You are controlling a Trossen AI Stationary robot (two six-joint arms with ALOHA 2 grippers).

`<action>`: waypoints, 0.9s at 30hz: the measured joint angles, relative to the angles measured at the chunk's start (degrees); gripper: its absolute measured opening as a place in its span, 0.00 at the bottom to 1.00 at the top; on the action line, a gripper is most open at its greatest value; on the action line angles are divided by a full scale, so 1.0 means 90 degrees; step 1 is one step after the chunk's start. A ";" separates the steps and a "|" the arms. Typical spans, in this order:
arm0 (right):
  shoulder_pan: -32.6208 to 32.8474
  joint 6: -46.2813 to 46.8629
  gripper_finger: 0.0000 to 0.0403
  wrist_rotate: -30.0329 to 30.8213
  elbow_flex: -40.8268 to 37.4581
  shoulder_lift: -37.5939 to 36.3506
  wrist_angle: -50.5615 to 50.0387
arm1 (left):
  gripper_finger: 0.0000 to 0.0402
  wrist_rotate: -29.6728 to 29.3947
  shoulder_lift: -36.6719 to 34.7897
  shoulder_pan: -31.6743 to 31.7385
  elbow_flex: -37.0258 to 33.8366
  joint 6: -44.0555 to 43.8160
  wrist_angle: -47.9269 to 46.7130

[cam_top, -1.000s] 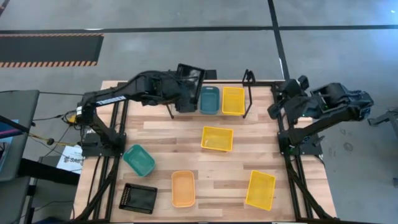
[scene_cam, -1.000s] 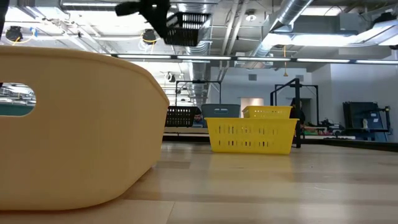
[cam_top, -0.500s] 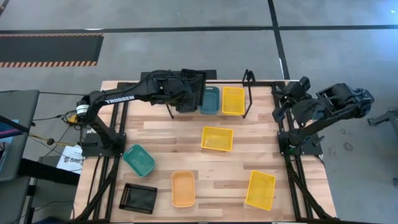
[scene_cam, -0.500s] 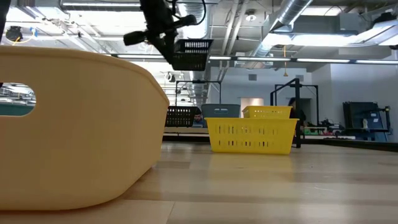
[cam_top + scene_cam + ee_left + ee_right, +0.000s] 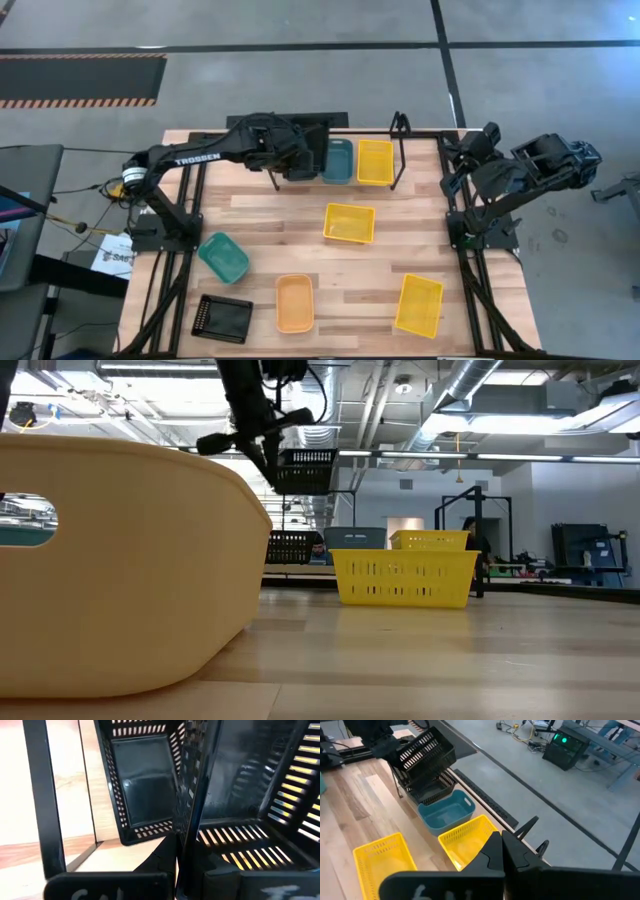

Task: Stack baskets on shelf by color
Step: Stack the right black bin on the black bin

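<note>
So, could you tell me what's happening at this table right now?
The left gripper is shut on a black basket, holding it in the air above another black basket that sits on the shelf at the back of the table. A blue-grey basket and a yellow basket sit beside it there. Five more baskets lie on the table nearer the front. The right gripper is shut and empty, waiting at its own side.

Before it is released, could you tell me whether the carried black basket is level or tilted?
Tilted: the black basket, held by the left tool, hangs slanted above another black basket.
</note>
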 joint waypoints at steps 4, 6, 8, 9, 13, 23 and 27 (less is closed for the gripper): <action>-0.0002 -0.0023 0.00 -0.0002 0.0000 0.0013 0.0000 | 0.00 0.0026 0.0000 0.0065 -0.0213 -0.0065 -0.0008; -0.0002 -0.0027 0.00 -0.0005 0.0000 0.0017 0.0002 | 0.00 0.0054 0.0000 0.0093 -0.0280 -0.0065 0.0003; -0.0002 -0.0027 0.00 -0.0003 0.0000 0.0019 0.0002 | 0.00 0.0150 -0.0002 0.0133 -0.0361 -0.0059 0.0162; -0.0002 -0.0027 0.00 -0.0005 0.0000 0.0018 0.0002 | 0.00 0.0185 -0.0002 0.0154 -0.0411 -0.0055 0.0255; -0.0002 -0.0024 0.00 -0.0010 0.0000 0.0017 0.0002 | 0.00 0.0294 -0.0002 0.0238 -0.0540 -0.0041 0.0290; -0.0002 -0.0027 0.00 -0.0036 0.0000 0.0019 0.0005 | 0.00 0.0588 -0.0027 0.0355 -0.1077 -0.0170 0.0754; -0.0002 -0.0055 0.00 -0.0039 0.0000 0.0019 0.0005 | 0.00 0.0713 0.0015 0.0379 -0.1254 -0.0216 0.0928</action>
